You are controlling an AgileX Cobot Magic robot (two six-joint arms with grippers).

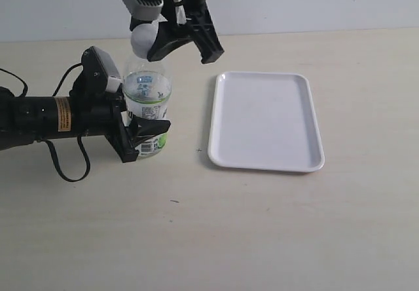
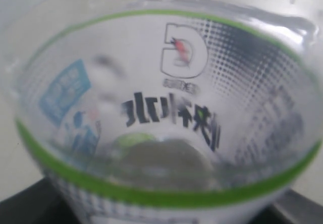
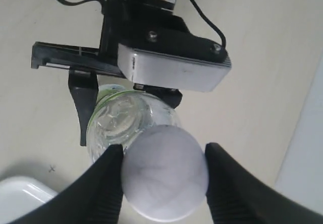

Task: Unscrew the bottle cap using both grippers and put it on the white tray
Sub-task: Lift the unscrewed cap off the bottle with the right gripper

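The clear bottle [image 1: 148,97] with the white-and-green label stands upright on the table, left of the white tray [image 1: 265,120]. My left gripper [image 1: 145,137] comes in from the left and is shut on the bottle's lower body. In its wrist view the bottle [image 2: 161,108] fills the frame. My right gripper [image 1: 151,43] hangs over the bottle and is shut on the white bottle cap [image 1: 142,38]. From the right wrist the cap [image 3: 164,178] sits between both fingers [image 3: 103,183], over the bottle's neck [image 3: 118,117].
The beige table runs to a pale wall at the back. The left arm's black cable [image 1: 65,166] loops on the table at the left. A corner of the tray [image 3: 20,193] shows in the right wrist view. Bare table lies in front of the tray.
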